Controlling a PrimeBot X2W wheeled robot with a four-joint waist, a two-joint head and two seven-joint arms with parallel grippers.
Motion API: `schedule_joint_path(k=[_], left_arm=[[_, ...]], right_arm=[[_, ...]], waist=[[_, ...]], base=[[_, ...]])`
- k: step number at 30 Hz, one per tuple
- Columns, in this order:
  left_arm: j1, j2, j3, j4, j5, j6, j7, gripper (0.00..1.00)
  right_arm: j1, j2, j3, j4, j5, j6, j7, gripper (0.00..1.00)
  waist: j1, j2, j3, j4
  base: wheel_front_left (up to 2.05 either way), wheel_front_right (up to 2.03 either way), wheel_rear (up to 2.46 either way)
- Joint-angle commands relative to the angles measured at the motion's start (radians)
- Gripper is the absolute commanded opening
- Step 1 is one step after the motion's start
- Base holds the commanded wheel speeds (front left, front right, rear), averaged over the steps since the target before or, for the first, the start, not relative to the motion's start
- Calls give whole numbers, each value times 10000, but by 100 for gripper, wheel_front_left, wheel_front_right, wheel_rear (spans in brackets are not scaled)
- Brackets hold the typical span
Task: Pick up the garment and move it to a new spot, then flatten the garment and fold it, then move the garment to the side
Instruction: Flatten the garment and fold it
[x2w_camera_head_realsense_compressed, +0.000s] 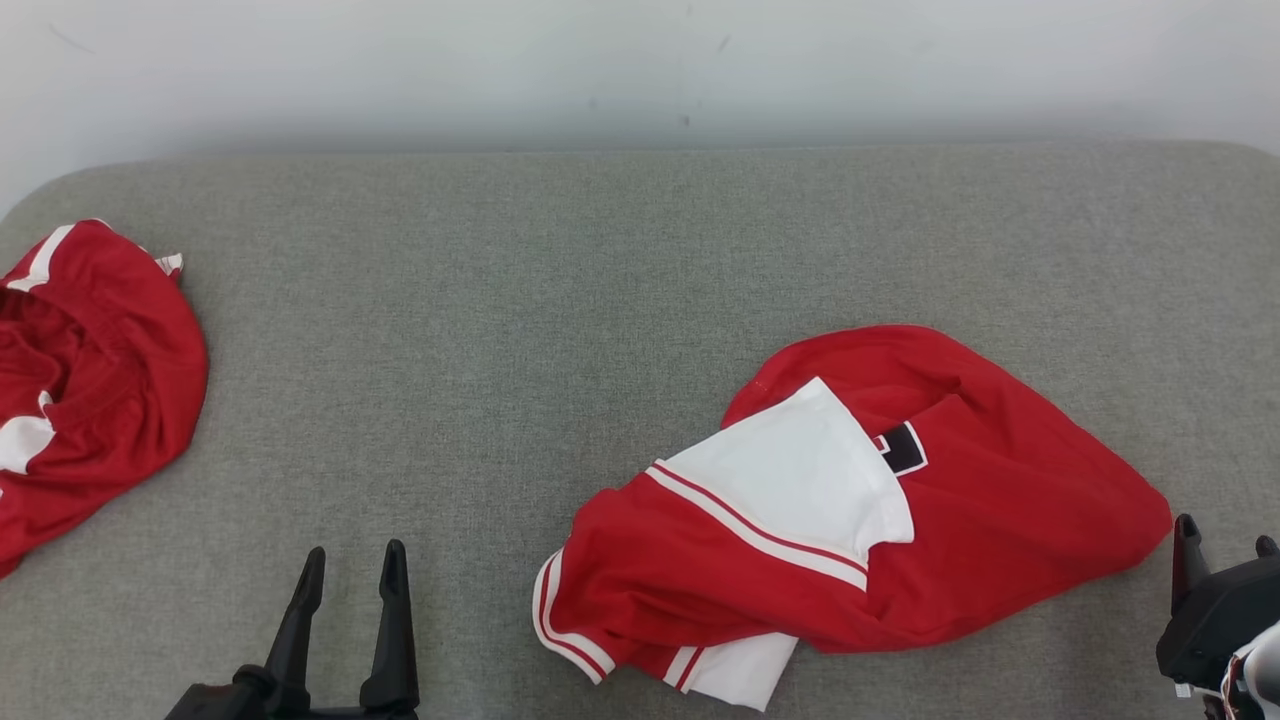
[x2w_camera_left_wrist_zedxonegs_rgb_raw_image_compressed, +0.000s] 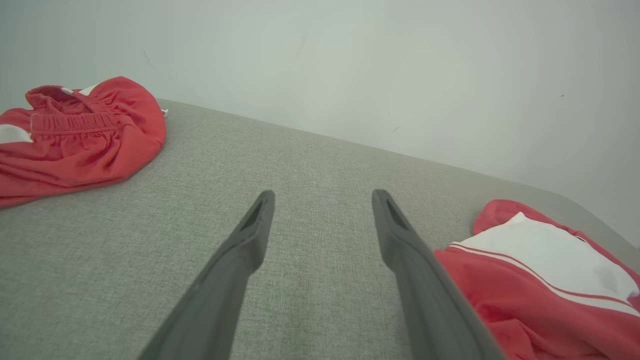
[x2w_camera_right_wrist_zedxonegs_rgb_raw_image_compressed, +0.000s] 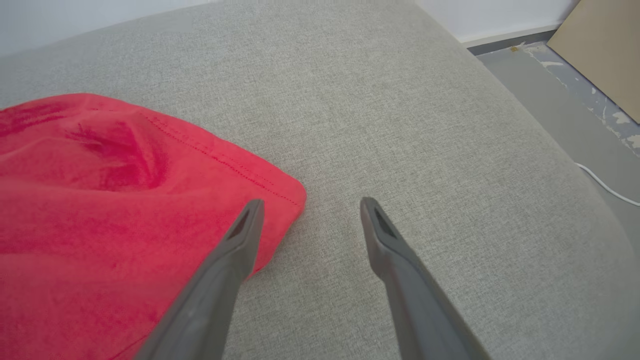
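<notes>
Now the red and white shirt (x2w_camera_head_realsense_compressed: 860, 520) lies in a crumpled heap on the right part of the grey padded table (x2w_camera_head_realsense_compressed: 600, 250). It is not flat. One white panel is flipped on top, and a striped sleeve pokes out at the near left end. The long way of the shirt runs side to side, from that sleeve end across to a rounded red corner on the right.

The right gripper (x2w_camera_head_realsense_compressed: 1226, 533) is just beside that red corner. Its two fingers are spread wide and they hold nothing. In the right wrist view, one finger sits over the stitched edge of the corner, and the other is over bare table. I cannot tell if the finger touches the cloth.

The left gripper (x2w_camera_head_realsense_compressed: 355, 552) is spread wide too, and it is empty. It points at bare table, with the sleeve end off to its right side.

A pair of red shorts (x2w_camera_head_realsense_compressed: 90, 380) lies far away at the left edge.

I think flattening comes next. The right arm is nearest the red corner, and the left arm is nearest the sleeve end.
</notes>
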Motion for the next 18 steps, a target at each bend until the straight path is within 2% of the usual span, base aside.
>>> schedule_joint_path(k=[1,7,14,18], left_arm=[[-35,-17,33,18,62,2,-37,100],[-40,-17,31,20,32,-7,-37,100],[-154,-17,-41,36,93,-34,-37,100],[-204,-15,-78,61,119,-47,-36,100]], right_arm=[[79,9,11,-60,-46,7,12,100],[-182,9,370,41,-217,7,-94,100],[-1456,1,1044,1046,-1520,7,371,100],[-2103,-553,1540,1816,-1852,7,967,100]], waist=[[0,-1,-10,-12],[0,-1,-13,-101],[0,-1,94,-148],[0,-1,147,22]], base=[[0,0,0],[0,0,0],[0,0,0],[0,0,0]])
